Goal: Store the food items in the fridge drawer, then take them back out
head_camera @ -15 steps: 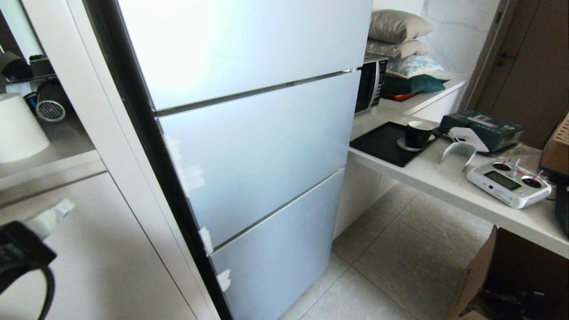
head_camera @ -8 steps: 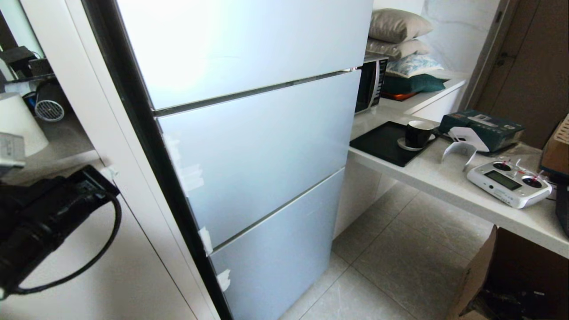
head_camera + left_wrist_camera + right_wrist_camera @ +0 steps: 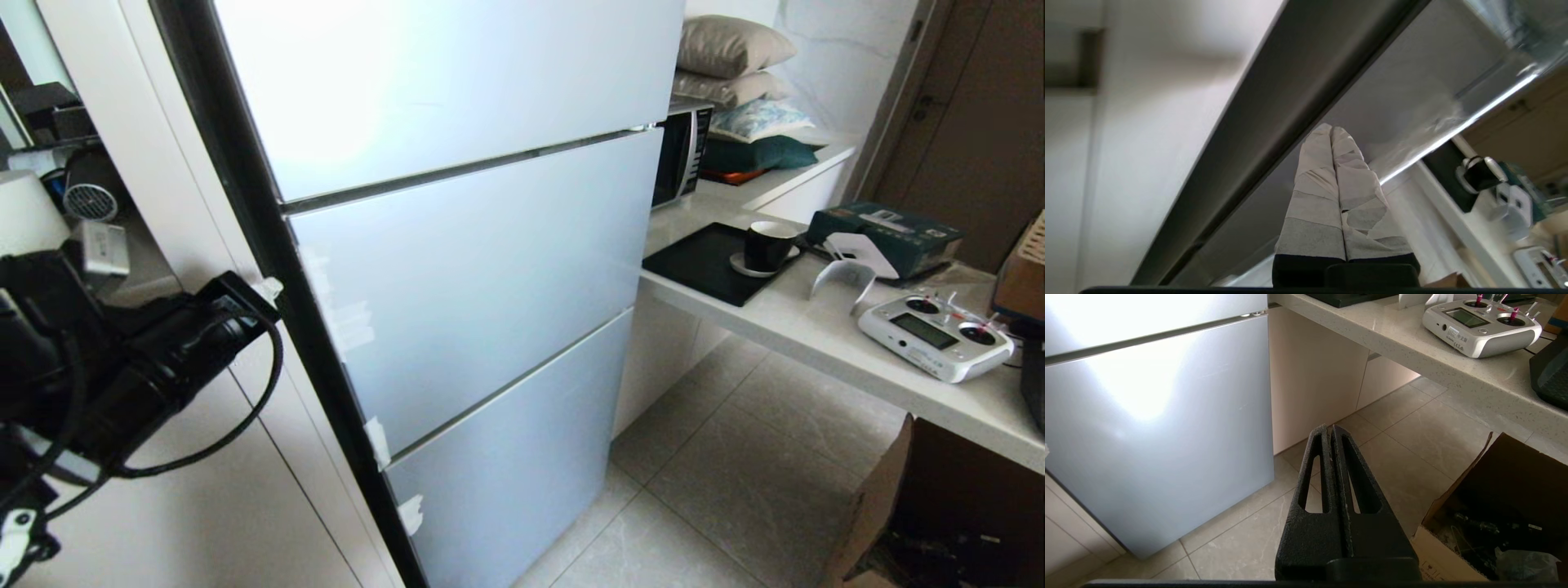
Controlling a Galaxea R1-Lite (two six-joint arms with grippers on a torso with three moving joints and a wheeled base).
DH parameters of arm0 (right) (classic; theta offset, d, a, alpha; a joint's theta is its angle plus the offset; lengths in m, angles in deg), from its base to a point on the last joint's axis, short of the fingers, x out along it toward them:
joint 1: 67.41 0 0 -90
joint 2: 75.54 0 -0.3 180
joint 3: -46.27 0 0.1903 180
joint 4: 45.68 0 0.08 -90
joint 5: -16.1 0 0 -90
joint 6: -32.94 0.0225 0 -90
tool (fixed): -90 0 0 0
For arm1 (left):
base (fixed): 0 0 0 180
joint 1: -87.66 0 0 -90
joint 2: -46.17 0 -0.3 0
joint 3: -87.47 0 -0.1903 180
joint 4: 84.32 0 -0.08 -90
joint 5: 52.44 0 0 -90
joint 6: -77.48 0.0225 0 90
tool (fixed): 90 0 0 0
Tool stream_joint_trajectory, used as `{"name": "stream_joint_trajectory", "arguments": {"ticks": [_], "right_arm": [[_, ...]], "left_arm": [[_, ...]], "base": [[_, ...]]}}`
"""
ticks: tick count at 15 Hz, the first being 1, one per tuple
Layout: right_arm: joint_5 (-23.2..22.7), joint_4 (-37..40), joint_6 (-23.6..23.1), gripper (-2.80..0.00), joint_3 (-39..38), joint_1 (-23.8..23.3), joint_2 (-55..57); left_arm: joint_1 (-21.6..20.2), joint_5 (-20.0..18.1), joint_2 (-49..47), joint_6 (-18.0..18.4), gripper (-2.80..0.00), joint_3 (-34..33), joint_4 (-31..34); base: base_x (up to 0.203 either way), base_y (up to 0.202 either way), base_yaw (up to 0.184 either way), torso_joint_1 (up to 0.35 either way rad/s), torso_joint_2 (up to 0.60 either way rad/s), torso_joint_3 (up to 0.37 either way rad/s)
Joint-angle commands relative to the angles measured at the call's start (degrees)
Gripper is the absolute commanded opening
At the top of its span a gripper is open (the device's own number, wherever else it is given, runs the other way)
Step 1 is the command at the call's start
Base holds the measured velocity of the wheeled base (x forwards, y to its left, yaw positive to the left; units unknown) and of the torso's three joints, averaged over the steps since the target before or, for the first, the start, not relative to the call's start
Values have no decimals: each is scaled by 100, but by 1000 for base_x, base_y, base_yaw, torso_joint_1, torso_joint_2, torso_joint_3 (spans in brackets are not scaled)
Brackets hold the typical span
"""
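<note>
- The fridge (image 3: 457, 269) stands shut: three frosted blue-grey fronts stacked one over another, split by thin dark seams. The fridge drawer and the two fruits are not in sight anywhere; presumably the drawer sits behind one of these fronts, and where the fruits are cannot be told.
- The left claw (image 3: 1331, 132) has its tape-wrapped fingers (image 3: 1314, 196) pressed together, holding nothing, with the tips right at the dark side edge of the fridge (image 3: 1257, 122). In the head view the left arm reaches from the lower left to that same black edge, level with the middle front (image 3: 482, 278).
- The right claw (image 3: 1331, 430) is closed too, empty, hanging low over the floor tiles (image 3: 1404, 449) beside the bottom front (image 3: 1151, 428), apparently parked.
- Handling, as a judgement: the front is a stiff, smooth, glossy panel with no handle showing, so flat faces give no purchase. The hold is likely the side edge or the seam, where closed fingertips can hook behind and pull. Expect a seal to resist at first, then give.
- The clear drawer behind would be rigid, light plastic, best taken at its thick front lip and pulled straight.
- The fruits should be firm but bruisable, round and apt to roll; a gentle grip across the widest part suits them.
- The counter (image 3: 816, 327) at right carries a remote controller (image 3: 935, 336), a black cup (image 3: 767, 245) and a black tray (image 3: 702, 261), none of it involved.
</note>
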Motion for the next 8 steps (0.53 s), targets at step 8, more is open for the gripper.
{"name": "stream_joint_trajectory", "arguments": {"ticks": [8], "right_arm": [[-3, -1, 3, -280, 0, 1, 7]], "left_arm": [[104, 288, -820, -25, -280, 317, -674]], "base": [[0, 0, 0, 0, 0, 0]]}}
